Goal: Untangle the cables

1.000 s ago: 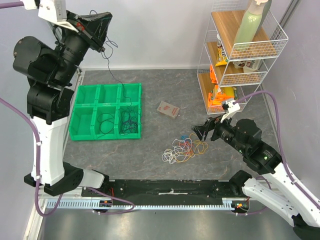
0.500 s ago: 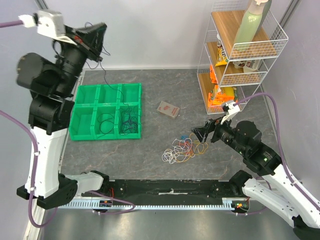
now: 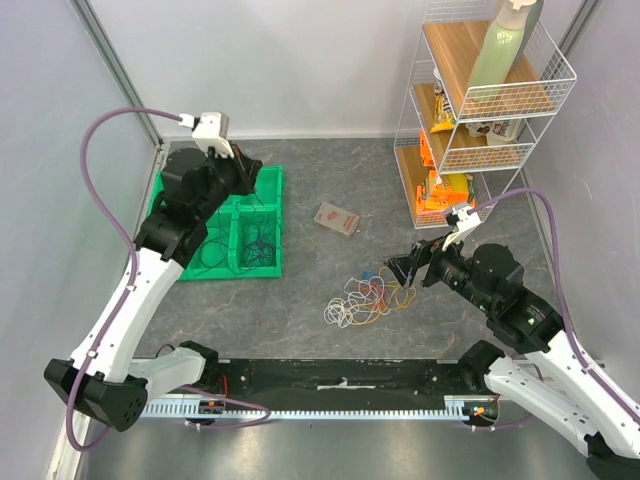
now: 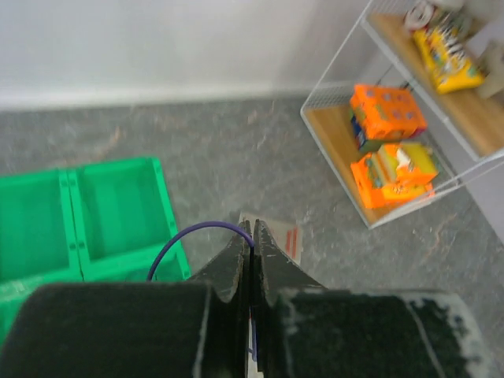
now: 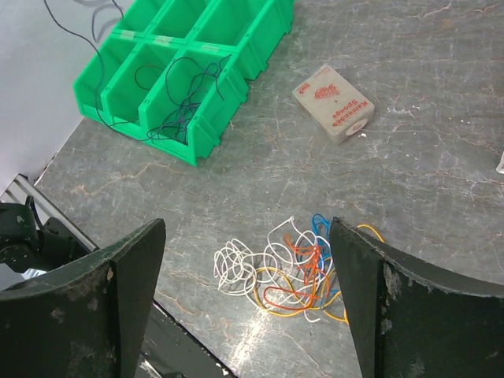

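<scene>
- The left gripper point(image 4: 252, 236) has its jaws pressed together on a thin purple cable point(image 4: 197, 231), which arcs out to the left of the fingertips in the wrist view.
- Half a second ago this arm stood high in the upper left of the overhead frame, with the wire dangling from it. It has since swung down, and the left gripper point(image 3: 245, 178) is still high above the back row of the green tray point(image 3: 280, 225).
- I read that as one separated cable about to be dropped into a compartment. Dark wires already lie in the tray's front middle and front right cells.
- The right gripper point(image 5: 246, 228) is spread wide and holds nothing. It sits where it did a second ago, right of centre in the overhead view.
- The bunch of cables point(image 3: 368, 298) lies on the table just left of that gripper, in the lower middle of the frame. It looks unchanged: white, yellow, orange-red and blue loops overlap, so most of the untangling remains.
- The small box point(image 3: 336, 218) lies between tray and bunch, unmoved.
</scene>
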